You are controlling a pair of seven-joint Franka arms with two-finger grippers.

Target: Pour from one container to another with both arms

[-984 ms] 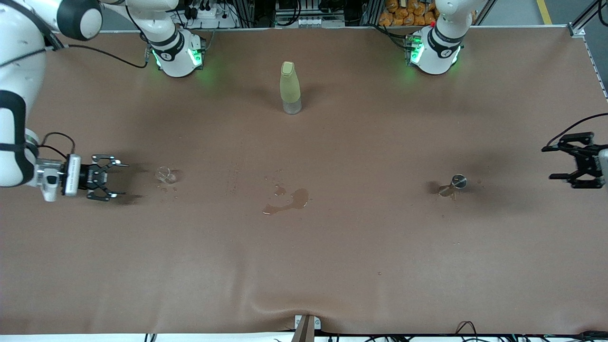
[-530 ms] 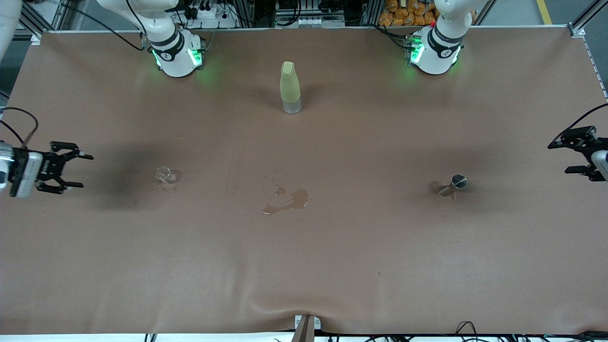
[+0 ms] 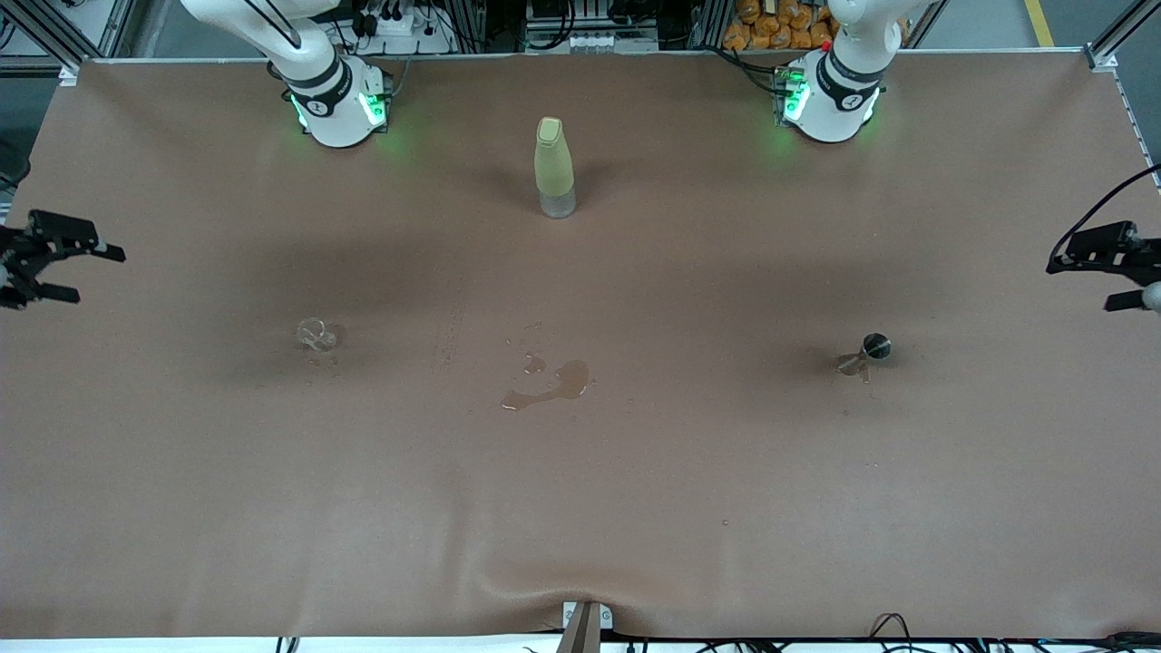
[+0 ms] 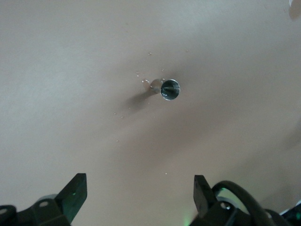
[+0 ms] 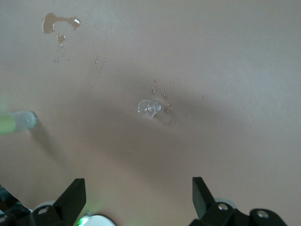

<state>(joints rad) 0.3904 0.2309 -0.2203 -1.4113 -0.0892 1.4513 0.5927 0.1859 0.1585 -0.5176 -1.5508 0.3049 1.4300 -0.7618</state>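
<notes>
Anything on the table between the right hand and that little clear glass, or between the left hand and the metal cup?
Nothing visible. The right hand, open, hangs at its table end with bare mat up to the clear glass. The left hand, open, likewise faces the metal cup. The spill and bottle sit mid-table, off both paths.

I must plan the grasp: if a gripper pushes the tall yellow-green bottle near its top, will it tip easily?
Probably yes. The bottle stands tall on a narrow clear base, so a high push would likely topple it. Its smooth, tapering body may slip between fingers. It looks like light plastic, though its fill cannot be told.
</notes>
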